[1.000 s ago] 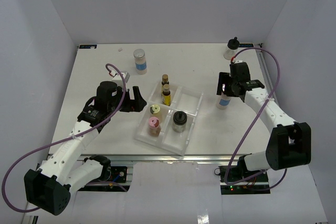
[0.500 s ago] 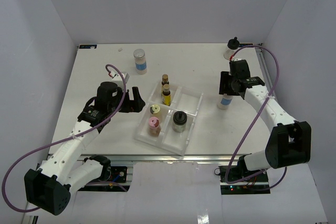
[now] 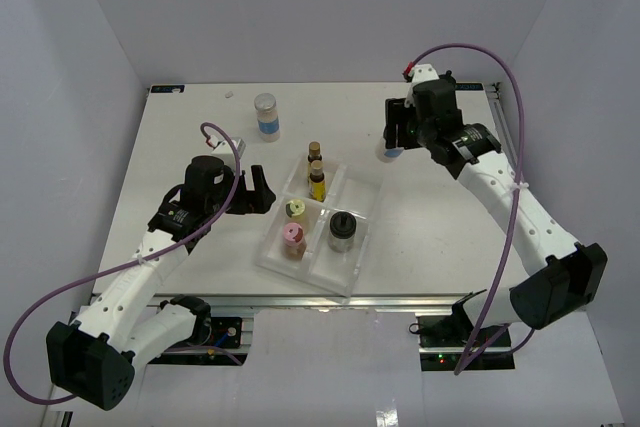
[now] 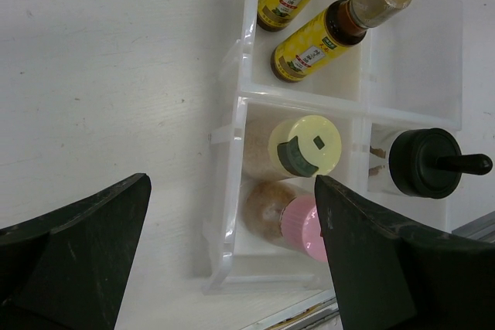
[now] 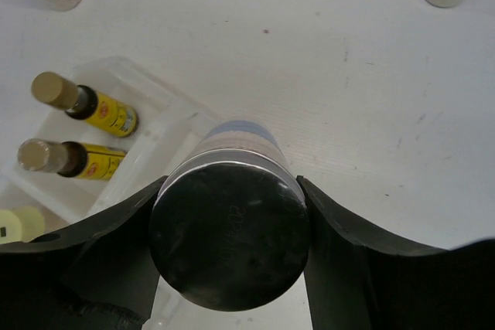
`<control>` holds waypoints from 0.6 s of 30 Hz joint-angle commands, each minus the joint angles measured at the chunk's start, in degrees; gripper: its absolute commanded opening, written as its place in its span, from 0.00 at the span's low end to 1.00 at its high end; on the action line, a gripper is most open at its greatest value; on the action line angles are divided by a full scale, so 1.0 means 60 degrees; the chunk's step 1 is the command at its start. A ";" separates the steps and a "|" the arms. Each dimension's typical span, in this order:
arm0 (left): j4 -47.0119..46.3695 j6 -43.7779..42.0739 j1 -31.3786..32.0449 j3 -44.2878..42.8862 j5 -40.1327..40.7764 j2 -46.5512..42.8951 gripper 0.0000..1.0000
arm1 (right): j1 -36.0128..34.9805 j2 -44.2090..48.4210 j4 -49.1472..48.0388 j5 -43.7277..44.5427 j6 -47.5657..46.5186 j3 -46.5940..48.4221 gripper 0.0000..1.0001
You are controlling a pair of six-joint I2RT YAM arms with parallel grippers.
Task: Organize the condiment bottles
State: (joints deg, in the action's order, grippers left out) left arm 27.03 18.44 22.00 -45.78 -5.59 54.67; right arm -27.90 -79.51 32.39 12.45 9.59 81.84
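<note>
The right gripper holds a clear silver-lidded blue-labelled jar lifted off the white table. Its black fingers pinch the jar's sides at 3 and 9 o'clock in the wrist view. The jar hangs upright, its long axis running straight away from the wrist camera, so only the round lid and a strip of label show.

The clear divided plastic tray lies toward 7 o'clock from the jar in the overhead view. The tray's nearest corner is just beside the jar in the wrist view, toward 9 o'clock. The compartment nearest the jar looks bare; the one next to it holds two slim amber yellow-labelled bottles. The carry therefore probably runs down and left, ending in a straight lowering.

The left gripper hovers at the tray's 9 o'clock side, jaws spread wide and holding nothing. It is nearer the tray, but the right arm has the load.
</note>
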 commanded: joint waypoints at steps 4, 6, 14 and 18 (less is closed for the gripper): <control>0.0110 -0.0084 0.0040 -0.0046 0.0170 0.0029 0.98 | -0.1440 -0.0441 -0.1251 0.0144 -0.0310 -0.0390 0.08; 0.0110 -0.0084 0.0040 -0.0042 0.0174 0.0025 0.98 | -0.1579 -0.0571 -0.1311 0.0144 -0.0276 -0.0398 0.08; 0.0110 -0.0102 0.0051 -0.0060 0.0185 0.0076 0.98 | -0.2024 -0.0951 -0.1538 0.0364 -0.0114 -0.0965 0.08; 0.0111 -0.0114 0.0040 -0.0062 0.0170 0.0105 0.98 | -0.2143 -0.0868 -0.1739 0.0283 0.0096 -0.1553 0.08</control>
State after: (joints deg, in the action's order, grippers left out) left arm 27.44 18.39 22.00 -45.78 -4.93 55.41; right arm -39.76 -86.30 28.00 13.39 8.78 74.68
